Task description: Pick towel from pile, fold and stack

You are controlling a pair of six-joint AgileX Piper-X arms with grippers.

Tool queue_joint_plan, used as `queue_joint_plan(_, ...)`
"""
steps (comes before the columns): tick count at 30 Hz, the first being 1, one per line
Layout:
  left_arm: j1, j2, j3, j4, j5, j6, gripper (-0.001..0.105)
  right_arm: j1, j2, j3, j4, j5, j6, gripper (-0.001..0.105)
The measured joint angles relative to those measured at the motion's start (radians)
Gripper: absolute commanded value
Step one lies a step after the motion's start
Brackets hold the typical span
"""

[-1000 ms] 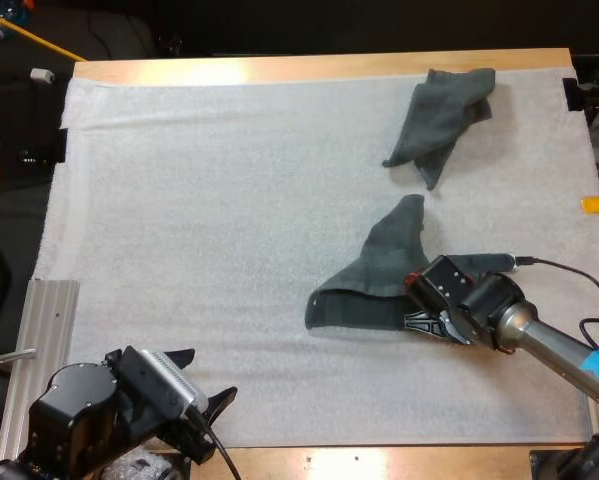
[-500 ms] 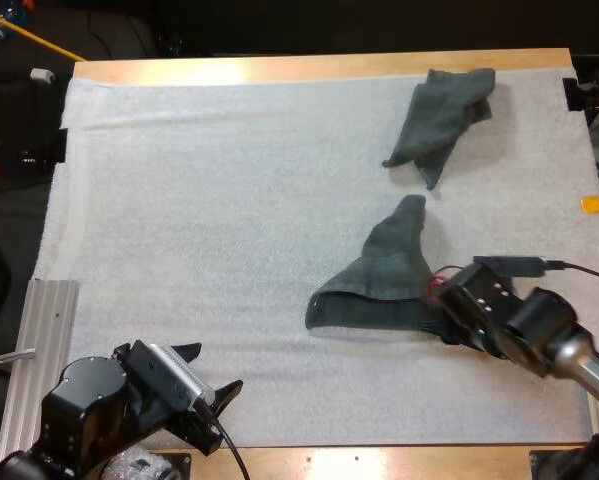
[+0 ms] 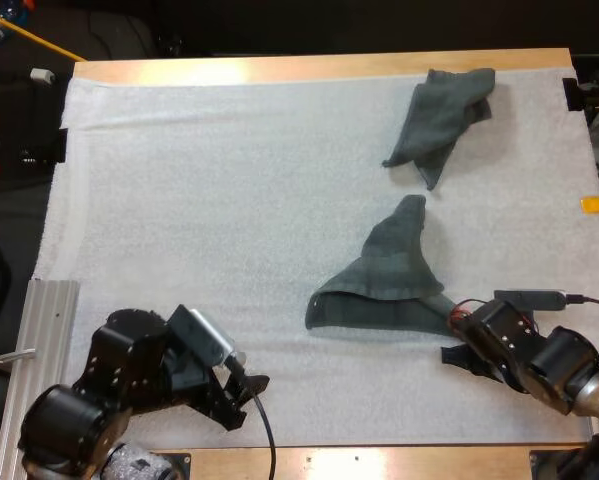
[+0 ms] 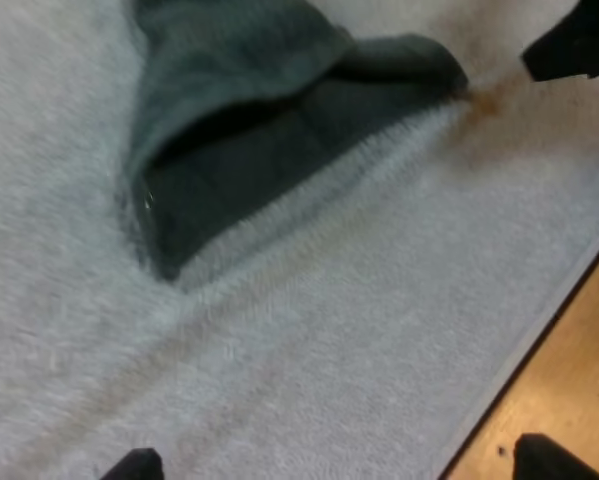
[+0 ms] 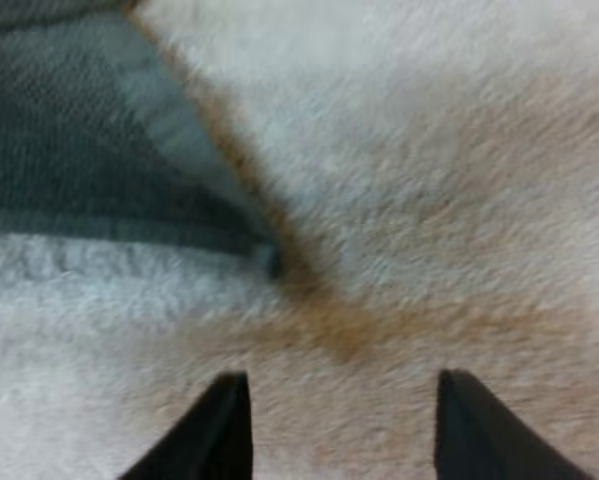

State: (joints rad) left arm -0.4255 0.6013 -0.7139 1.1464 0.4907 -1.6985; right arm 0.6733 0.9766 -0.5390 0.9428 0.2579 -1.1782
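1. The left gripper (image 3: 244,400) hovers high over the white mat (image 3: 199,200) at its near edge, fingers spread and holding nothing. The near towel (image 3: 379,288) lies ahead of it and to its right, apart from it.
2. That near towel rests mid-mat, partly doubled over, with one pointed flap reaching away from the arms. I judge the fold to be under way, not finished.
3. A far towel (image 3: 441,118) lies crumpled near the far right corner, waiting its turn.
4. The right gripper (image 3: 452,336) sits just beside the near towel's right corner, fingers apart and clear of the cloth. The next move probably calls for each gripper to pinch a near corner.
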Motion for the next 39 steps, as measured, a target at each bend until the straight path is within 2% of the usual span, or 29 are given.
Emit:
queue_joint_plan(7,0.000,0.029,0.000,0.000,0.027,0.000,0.066,-0.196,0.000,0.082,-0.219,-0.214,-0.012,0.040)
queue_joint_plan(13,0.000,0.029,0.000,0.000,0.036,0.000,0.066,-0.337,0.043,0.122,-0.362,-0.344,-0.014,0.040)
queue_joint_plan(19,0.000,0.029,0.000,0.000,0.038,0.000,0.066,-0.357,0.146,0.123,-0.446,-0.450,-0.049,0.040)
queue_joint_plan(24,0.000,0.029,0.000,0.000,0.038,0.000,0.066,-0.357,0.203,0.123,-0.460,-0.488,-0.069,0.039)
queue_joint_plan(29,0.000,0.029,0.000,-0.039,0.038,0.000,0.066,-0.357,0.215,0.124,-0.461,-0.494,-0.099,0.020)
queue_joint_plan(33,0.000,0.029,0.000,-0.104,0.038,0.000,0.066,-0.357,0.215,0.124,-0.461,-0.497,-0.116,0.012)
queue_joint_plan(35,0.000,0.029,0.000,-0.127,0.038,0.000,0.066,-0.357,0.215,0.124,-0.461,-0.497,-0.116,0.001)
queue_joint_plan(39,0.000,0.029,0.000,-0.179,0.038,0.000,0.066,-0.357,0.215,0.124,-0.461,-0.497,-0.116,0.000)
